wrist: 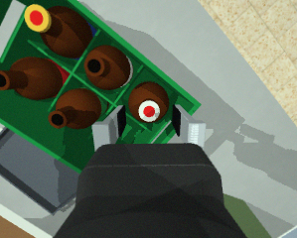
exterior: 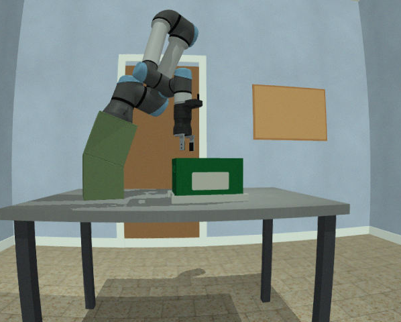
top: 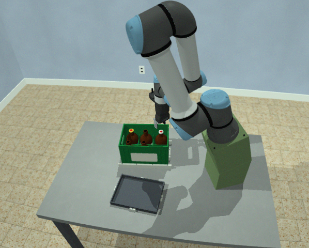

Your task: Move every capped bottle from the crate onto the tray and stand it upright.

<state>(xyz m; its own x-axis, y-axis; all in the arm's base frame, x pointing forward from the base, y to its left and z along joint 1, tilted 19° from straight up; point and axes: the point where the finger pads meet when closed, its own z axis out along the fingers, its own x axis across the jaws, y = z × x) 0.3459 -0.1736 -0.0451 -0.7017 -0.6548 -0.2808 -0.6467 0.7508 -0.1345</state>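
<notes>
1. Top view: you had the two-finger gripper [top: 157, 123] poised above the back rim of the green plastic crate [top: 143, 156], over the brown bottle with the white-and-red cap [top: 160, 137] in the right rear cell. A second capped one, the brown bottle with the yellow-and-red cap [top: 131, 136], stood in the left rear cell, and the dark rectangular tray [top: 117, 192] lay nearer on the grey surface [top: 77, 165], holding no bottles.
2. Exterior view: the fingers [exterior: 182, 142] hung above the crate's rim, apart and holding nothing. Descend straight; the loose crate would likely shift if clipped.
3. Wrist view: the white cap sat between the spread pads [wrist: 121, 121], about midway. You should stay centred, then close below the cap.
</notes>
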